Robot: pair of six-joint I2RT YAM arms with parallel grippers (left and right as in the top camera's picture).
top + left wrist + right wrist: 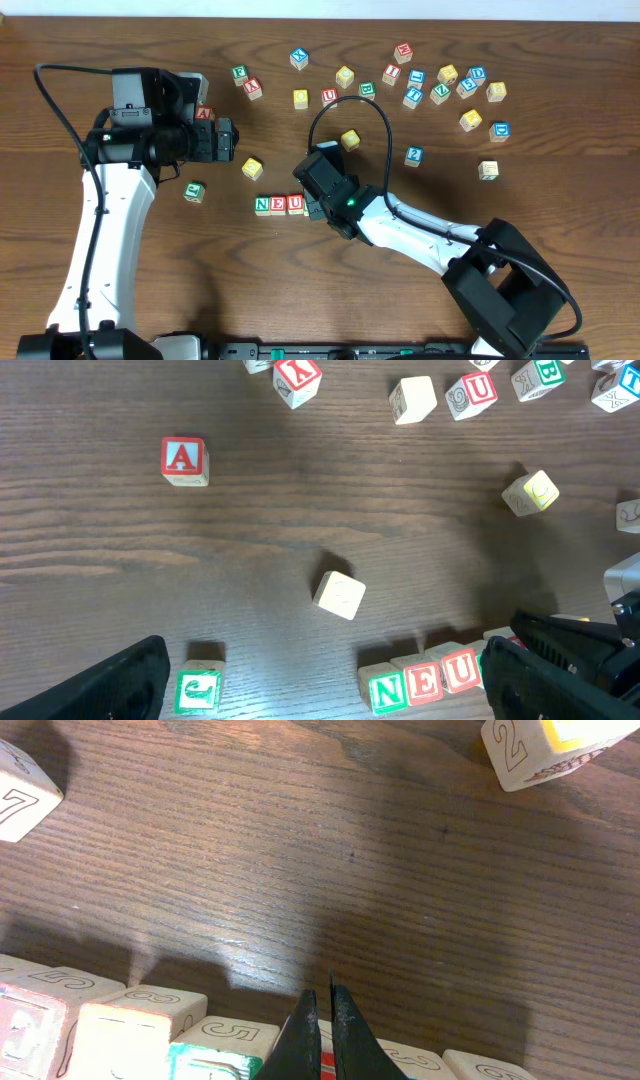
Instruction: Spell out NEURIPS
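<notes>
N point(263, 205), E point(279, 205), U point(295, 204) cubes in touching row; right tool point(328, 1020) together beside U; left tool point(232, 140) apart

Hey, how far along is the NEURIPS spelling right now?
Done: N, E and U sit side by side in a row. In hand: nothing visibly; the right hand is shut at more cubes in the row past U, and the left hand is open and empty. Left: any letters the row still lacks, presumably among the scattered cubes.

Table point(230, 285) bare robot-side of NEU row point(278, 205) — right claw point(310, 210) blocks its rt end.
</notes>
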